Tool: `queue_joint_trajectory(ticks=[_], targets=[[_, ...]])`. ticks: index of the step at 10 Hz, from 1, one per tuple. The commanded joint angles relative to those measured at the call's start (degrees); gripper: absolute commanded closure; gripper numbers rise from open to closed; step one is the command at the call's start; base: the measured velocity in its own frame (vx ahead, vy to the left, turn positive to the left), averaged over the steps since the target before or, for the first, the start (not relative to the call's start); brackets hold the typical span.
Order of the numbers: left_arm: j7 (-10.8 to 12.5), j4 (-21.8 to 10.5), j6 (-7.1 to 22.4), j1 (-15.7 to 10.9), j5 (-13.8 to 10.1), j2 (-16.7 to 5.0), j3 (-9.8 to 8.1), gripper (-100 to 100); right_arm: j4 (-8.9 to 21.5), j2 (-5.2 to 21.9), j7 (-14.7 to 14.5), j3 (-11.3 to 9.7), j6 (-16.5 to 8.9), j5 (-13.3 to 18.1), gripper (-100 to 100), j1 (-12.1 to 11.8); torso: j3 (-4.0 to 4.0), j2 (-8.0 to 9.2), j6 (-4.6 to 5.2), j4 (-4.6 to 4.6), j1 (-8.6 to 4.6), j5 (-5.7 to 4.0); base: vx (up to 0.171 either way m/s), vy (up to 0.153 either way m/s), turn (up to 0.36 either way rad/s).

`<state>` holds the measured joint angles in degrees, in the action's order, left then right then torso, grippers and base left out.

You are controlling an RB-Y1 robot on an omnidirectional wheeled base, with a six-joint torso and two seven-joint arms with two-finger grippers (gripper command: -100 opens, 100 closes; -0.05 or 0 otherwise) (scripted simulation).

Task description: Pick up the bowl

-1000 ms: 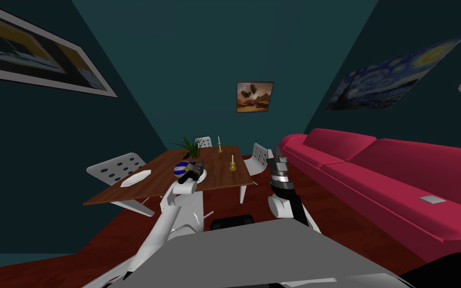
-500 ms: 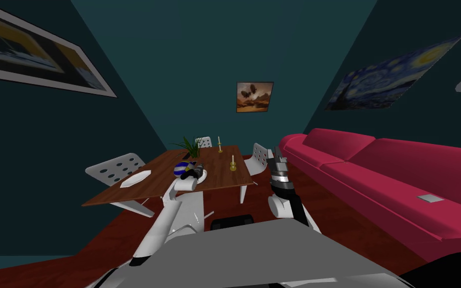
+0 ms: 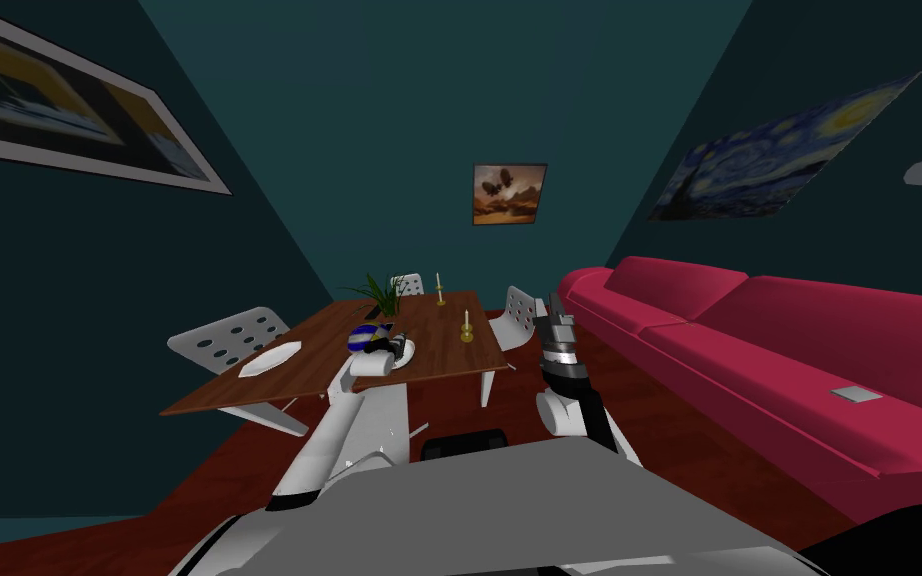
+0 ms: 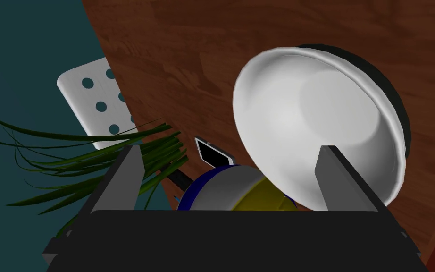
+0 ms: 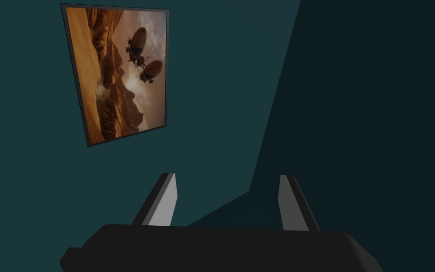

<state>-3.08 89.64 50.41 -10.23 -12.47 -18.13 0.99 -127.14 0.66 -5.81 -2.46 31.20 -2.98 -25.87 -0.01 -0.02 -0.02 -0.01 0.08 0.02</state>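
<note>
White round bowl [image 3: 408, 353] sits on the brown wooden worktop [image 3: 449, 345], just left of the frame's centre, with the left hand [image 3: 390, 344] over it. The right hand [image 3: 553, 308] is raised right of centre, off the worktop.

Left wrist view: the bowl [image 4: 306, 127] lies beside a blue, yellow and grey round object [image 4: 230, 193]. The left hand [image 4: 230, 151] has its fingers apart, one in front of the bowl's inside.

Right wrist view: the right hand [image 5: 228, 176] also has its fingers apart.
</note>
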Motion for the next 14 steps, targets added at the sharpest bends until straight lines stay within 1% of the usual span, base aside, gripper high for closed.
queue_joint_trajectory(ticks=[1, 2, 3, 4, 5, 6, 7, 8, 11, 14], targets=[[-0.2, -1.4, 1.9, -1.0, 0.0, 0.0, -0.01, -100, 0.0, 0.0, 0.0, 0.0, 0.0, 0.0, 0, 0.0, 0.00, 0.00, 0.00, 0.00, 0.00, 0.00, 0.005, 0.016, -0.007], [-0.5, -3.3, 4.1, -2.2, -0.4, -0.2, -0.12, -100, 0.0, 0.0, 0.0, 0.0, 0.0, 0.0, 0, 0.0, 0.00, 0.00, 0.00, 0.00, -0.02, 0.00, 0.006, 0.020, -0.016], [-0.5, -3.3, 4.4, -2.2, -0.4, -0.2, -0.12, -100, 0.0, 0.0, 0.0, 0.0, 0.0, 0.0, 0, 0.0, -0.01, -0.01, 0.01, 0.00, -0.01, 0.00, 0.004, 0.019, -0.010], [-0.9, -5.2, 6.4, -3.2, -0.7, -0.5, -0.22, -100, 0.0, 0.0, 0.0, 0.0, 0.0, 0.0, 0, 0.0, 0.00, 0.00, 0.00, 0.00, -0.01, 0.00, 0.005, 0.025, -0.015], [-0.9, -5.2, 6.8, -3.2, -0.7, -0.5, -0.22, -100, 0.0, 0.0, 0.0, 0.0, 0.0, 0.0, 0, 0.0, 0.00, 0.00, 0.00, 0.00, 0.01, 0.00, 0.003, 0.022, -0.010], [-1.2, -7.0, 8.9, -4.2, -1.0, -0.7, -0.31, -100, 0.0, 0.0, 0.0, 0.0, 0.0, 0.0, 0, 0.0, 0.01, 0.01, 0.00, 0.00, 0.00, 0.00, 0.003, 0.020, -0.015], [-1.5, -8.7, 10.4, -5.0, -1.3, -0.9, -0.39, -100, 0.0, 0.0, 0.0, 0.0, 0.0, 0.0, 0, 0.0, 0.01, 0.01, 0.00, 0.00, -0.01, 0.00, 0.013, 0.034, -0.032], [-1.5, -8.7, 11.0, -5.0, -1.3, -0.9, -0.39, -100, 0.0, 0.0, 0.0, 0.0, 0.0, 0.0, 0, 0.0, -0.01, -0.02, 0.00, 0.00, 0.04, 0.01, 0.008, 0.031, -0.010], [-2.3, -13.1, 15.9, -6.9, -1.9, -1.6, -0.56, -100, 0.0, 0.0, 0.0, 0.0, 0.0, 0.0, 0, 0.0, -0.01, -0.01, 0.00, 0.00, 0.05, 0.01, 0.012, 0.033, -0.028], [-2.8, -16.4, 19.3, -7.9, -2.2, -2.3, -0.60, -100, 0.0, 0.0, 0.0, 0.0, 0.0, 0.0, 0, 0.0, -0.05, -0.09, 0.00, -0.02, 0.06, 0.02, 0.029, 0.039, -0.030]])
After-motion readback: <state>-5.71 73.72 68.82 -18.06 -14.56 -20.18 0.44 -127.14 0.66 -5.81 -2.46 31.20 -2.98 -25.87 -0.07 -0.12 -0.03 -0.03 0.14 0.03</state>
